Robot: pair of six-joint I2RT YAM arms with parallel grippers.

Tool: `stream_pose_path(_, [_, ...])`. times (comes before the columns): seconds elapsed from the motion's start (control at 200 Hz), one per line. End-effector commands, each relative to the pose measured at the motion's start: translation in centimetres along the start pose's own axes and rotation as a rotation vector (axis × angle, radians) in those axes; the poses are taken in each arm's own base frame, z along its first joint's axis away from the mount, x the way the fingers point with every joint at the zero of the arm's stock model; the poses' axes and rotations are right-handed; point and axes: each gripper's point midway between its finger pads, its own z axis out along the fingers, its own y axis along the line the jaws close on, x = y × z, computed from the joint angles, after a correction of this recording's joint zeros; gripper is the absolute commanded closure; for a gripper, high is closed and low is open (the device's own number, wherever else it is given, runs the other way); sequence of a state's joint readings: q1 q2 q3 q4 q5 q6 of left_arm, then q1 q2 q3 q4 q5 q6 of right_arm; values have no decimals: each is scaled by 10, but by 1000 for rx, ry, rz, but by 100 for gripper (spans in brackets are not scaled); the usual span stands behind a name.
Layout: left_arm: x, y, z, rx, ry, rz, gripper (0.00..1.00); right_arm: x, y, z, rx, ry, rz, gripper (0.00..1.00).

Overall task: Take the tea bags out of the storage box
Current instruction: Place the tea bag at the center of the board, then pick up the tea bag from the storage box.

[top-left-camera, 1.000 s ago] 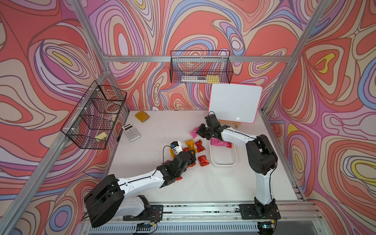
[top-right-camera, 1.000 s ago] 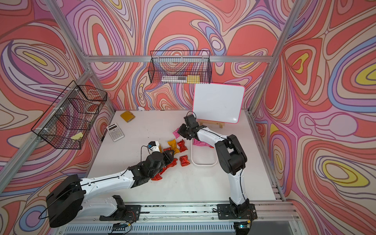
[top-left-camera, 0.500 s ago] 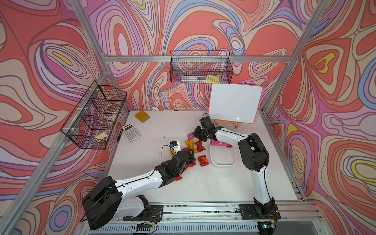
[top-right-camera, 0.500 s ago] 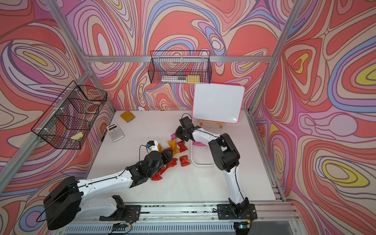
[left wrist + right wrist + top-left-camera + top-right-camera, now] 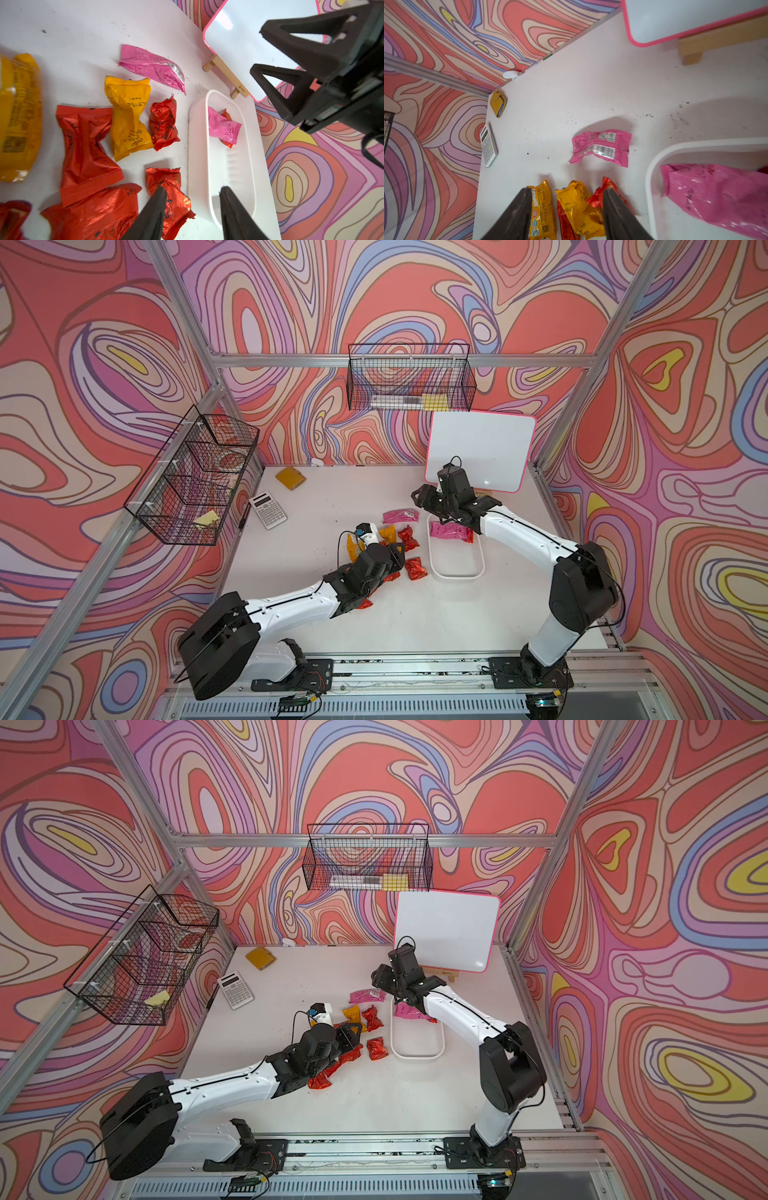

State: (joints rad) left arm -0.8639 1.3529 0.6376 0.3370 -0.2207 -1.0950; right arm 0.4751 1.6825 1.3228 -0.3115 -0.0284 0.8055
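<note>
- My left claw (image 5: 193, 189): fingers parted, nothing between them. It hangs just beside the left long wall of the storage box, above the red sachets on the table.
- My right claw (image 5: 567, 190): fingers parted and empty. It hangs above the table near the box's far end.
- Shallow white plastic storage box with rounded corners (image 5: 457, 577): lies flat on the white table (image 5: 415, 622), nearer its right edge than its left, in front of the pink-edged whiteboard (image 5: 482, 452).
- Tea bags in the box: one long pink foil sachet (image 5: 223, 126) at the far end, lying on a red foil sachet (image 5: 227, 113) of which only corners show.
- Tea bags on the table: a second long pink sachet (image 5: 400, 515) just off the box's far-left corner. Two yellow-orange sachets (image 5: 128, 116) and several crinkled red sachets (image 5: 87, 145) are clustered mid-table, left of the box. Some lie partly under my left arm.
</note>
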Motion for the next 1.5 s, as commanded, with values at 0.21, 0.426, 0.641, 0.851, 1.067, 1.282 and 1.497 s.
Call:
stream_pose_path(0.21, [18,-41,29,117,117,47,49,62,-113,-12,286,124,380,37])
stream_pose_path(0.426, [31,-39,42,100,158,58,47,82,-128,-2,289,134,479,36])
stream_pose_path(0.641, [44,-37,56,106,197,40,49,78,-140,14,304,106,507,37])
stream_pose_path(0.851, [54,-37,66,101,232,48,49,68,-146,27,298,57,530,40])
stream_pose_path(1.067, [58,-33,72,55,258,70,52,67,-158,38,311,23,539,51])
stream_pose_path(1.282, [57,-28,76,-19,282,114,53,68,-161,43,298,4,538,70])
stream_pose_path(1.497, [61,-33,84,1,295,113,54,70,-164,39,290,-6,523,91])
